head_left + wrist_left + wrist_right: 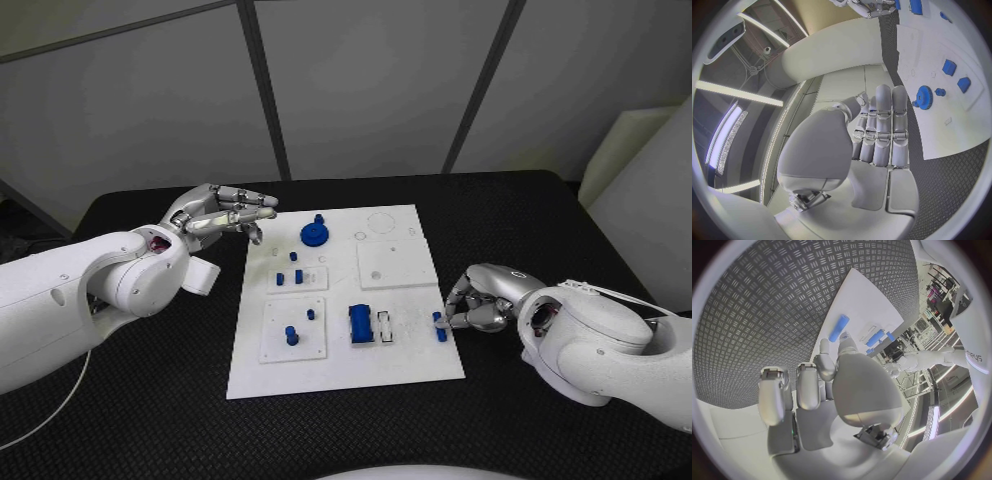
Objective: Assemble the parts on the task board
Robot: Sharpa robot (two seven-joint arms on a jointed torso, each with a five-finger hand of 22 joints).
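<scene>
Two hands flank the task board (pixel 346 375) in the head view: the left hand (pixel 216 215), fingers apart and empty, hovers off its far corner near a blue gear (pixel 315 234); the right hand (pixel 483 298) curls beside a small blue peg (pixel 440 325) at the board's right edge. Left wrist view: straight fingers (pixel 882 130), bare black table (pixel 954 185) alongside. Right wrist view: the peg (pixel 839 328) lies just past the fingertips; whether they grip it, I cannot tell.

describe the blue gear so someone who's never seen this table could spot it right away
Start at the white task board in the middle of the black table. Go to its far end, on the side of the left robot hand. The blue gear lies there, the only round, toothed blue part; the other blue pieces are small blocks and pegs.
</scene>
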